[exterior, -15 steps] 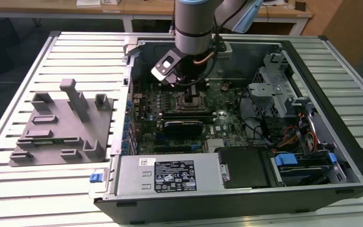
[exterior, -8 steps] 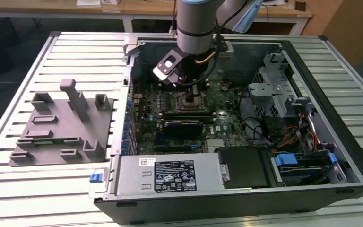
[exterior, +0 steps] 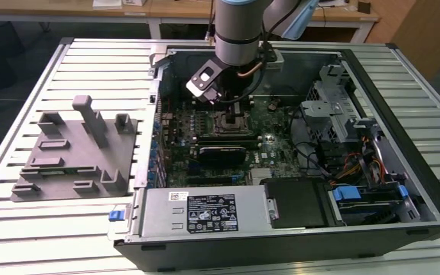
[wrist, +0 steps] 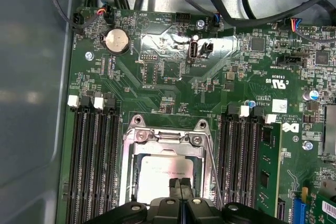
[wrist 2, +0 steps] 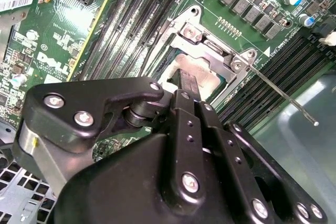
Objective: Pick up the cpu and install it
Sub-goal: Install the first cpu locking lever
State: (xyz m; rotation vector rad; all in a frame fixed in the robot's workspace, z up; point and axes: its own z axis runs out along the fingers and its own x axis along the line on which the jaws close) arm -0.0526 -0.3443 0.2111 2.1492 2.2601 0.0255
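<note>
The cpu (wrist: 160,174) lies in the socket (wrist: 129,156) directly beneath the end effector (wrist: 181,186).

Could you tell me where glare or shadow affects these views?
In the first wrist view, glare washes over the cpu and a motherboard patch; in the second wrist view, the black end effector catches soft highlights; in the exterior view, the case interior is dimmer than the table.

Bright, even light, perhaps from overhead; glare patch on the motherboard (wrist: 168,85).
</note>
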